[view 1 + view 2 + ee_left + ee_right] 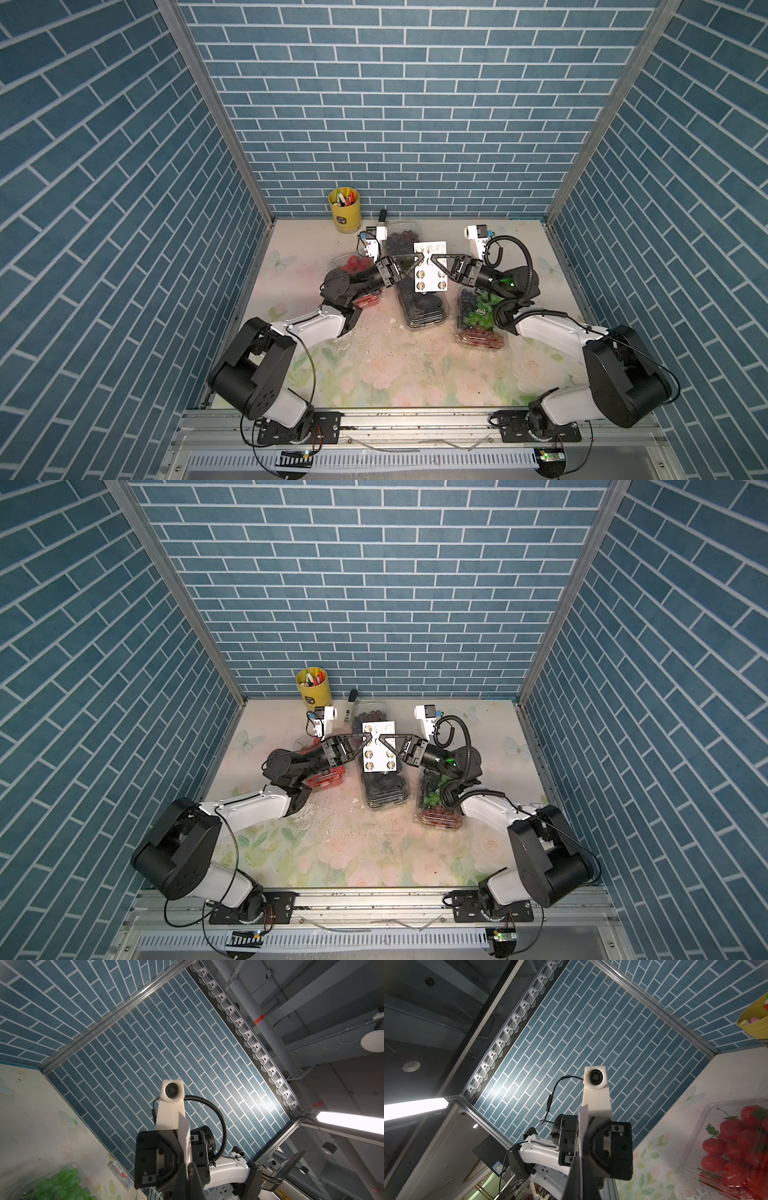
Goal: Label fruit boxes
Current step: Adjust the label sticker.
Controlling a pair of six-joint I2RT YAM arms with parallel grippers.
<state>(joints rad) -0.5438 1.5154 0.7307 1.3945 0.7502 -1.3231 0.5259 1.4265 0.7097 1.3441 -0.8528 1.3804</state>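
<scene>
The left tool (420, 258) is pinching shut on the white sheet (430, 277) of round stickers. The right tool (434, 258) is pinching shut on it from the opposite side. Their tips are nearly meeting on the sheet's upper half. The 2 arms are holding the sheet off the counter (374, 365), over the middle boxes. In both wrist views the sheet is showing edge-on, running between closed fingers (195, 1180).

The 4 fruit boxes are all sitting on the counter:
- The dark grape box (401, 239) is lying at the back, its near end hidden by the sheet.
- The black fruit box (424, 311) is lying just in front of it, its far end under the sheet.
- The strawberry box (353, 264) is sitting to the left, largely covered by the left arm.
- The mixed grape box (478, 328) is sitting to the right, partly under the right arm, with green grapes showing in its middle and red ones at its near end.

A yellow cup (345, 210) of pens is standing at the back, near the wall. A black marker (382, 216) is showing between the cup and the dark grape box.
</scene>
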